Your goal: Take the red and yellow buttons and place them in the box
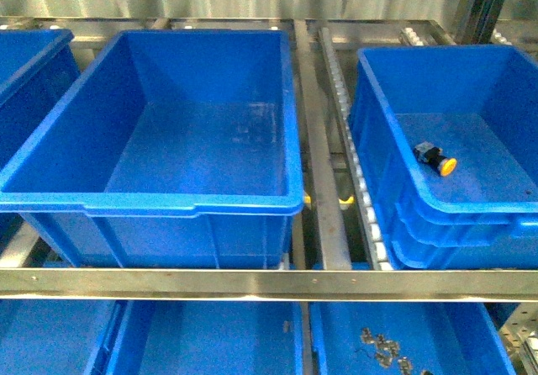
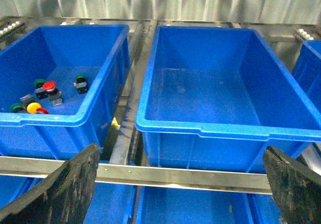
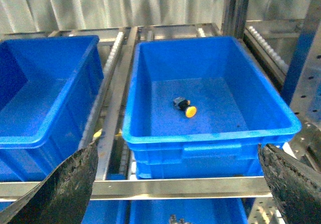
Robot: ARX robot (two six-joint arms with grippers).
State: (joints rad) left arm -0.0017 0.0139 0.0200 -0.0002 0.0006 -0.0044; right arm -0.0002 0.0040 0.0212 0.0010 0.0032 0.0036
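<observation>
The box (image 1: 458,217), a deep blue bin with a doubled front rim, stands at the right of the shelf and shows in the right wrist view (image 3: 210,136). One yellow button (image 1: 438,159) lies on its floor, also seen in the right wrist view (image 3: 186,108). In the left wrist view another blue bin (image 2: 95,91) holds a red button (image 2: 48,86), a yellow button (image 2: 34,107) and green-capped ones (image 2: 80,79). My left gripper (image 2: 180,186) and right gripper (image 3: 175,186) are open and empty, in front of the shelf rail. Neither shows in the front view.
A large single-rimmed blue bin (image 1: 160,200) sits empty between the two, also in the left wrist view (image 2: 220,128). A metal shelf rail (image 1: 269,282) runs across the front. Roller tracks (image 1: 353,148) separate the bins. Lower bins hold small metal parts (image 1: 385,347).
</observation>
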